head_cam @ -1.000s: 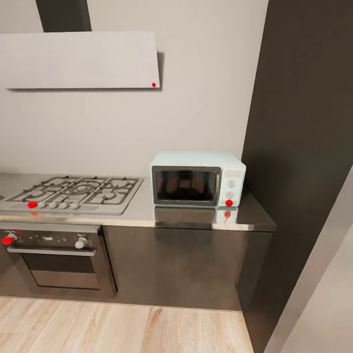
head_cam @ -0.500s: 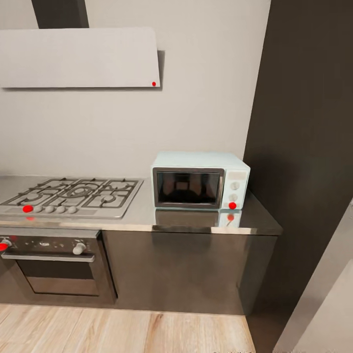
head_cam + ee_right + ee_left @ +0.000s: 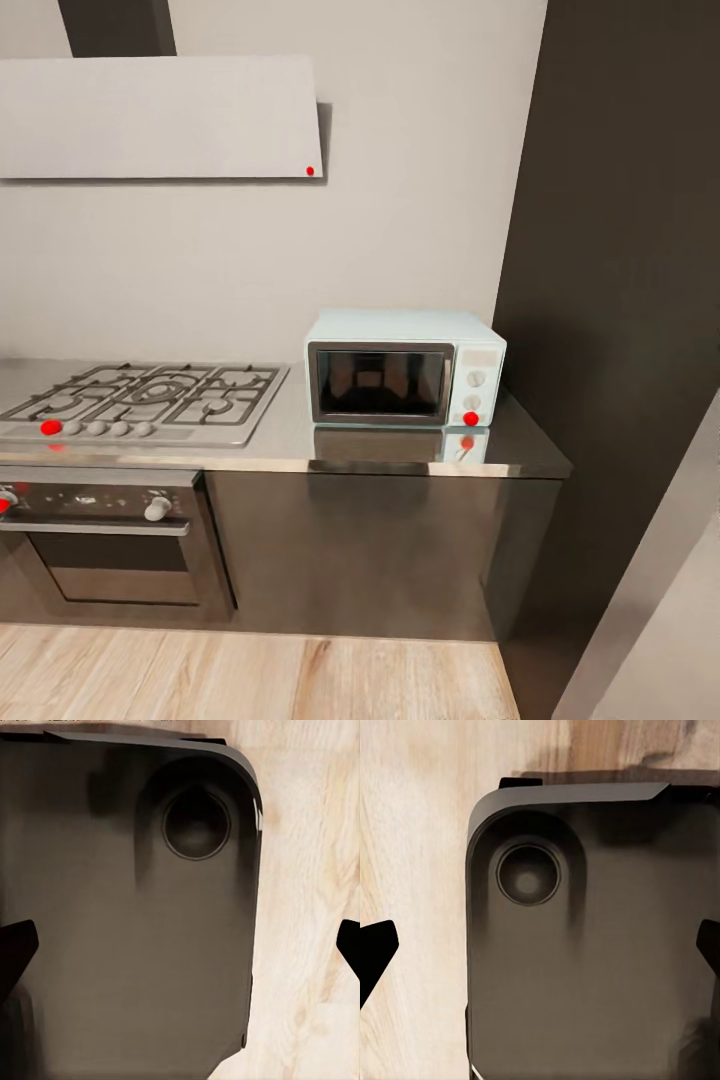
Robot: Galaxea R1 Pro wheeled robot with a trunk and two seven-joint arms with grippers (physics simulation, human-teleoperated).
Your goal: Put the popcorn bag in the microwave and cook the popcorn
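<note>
While both tools point(image 3: 540, 945) point(image 3: 180, 941) hang spread, apparently floorward (empty), microwave point(image 3: 404, 369) sits on countertop point(image 3: 380, 455)

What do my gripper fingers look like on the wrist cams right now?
Left gripper: two plain black, wedge-tipped fingers at the frame's edges. Right gripper: the same matte black pointed fingertips. No markings or cables show; below both is a dark grey rounded robot base.
</note>
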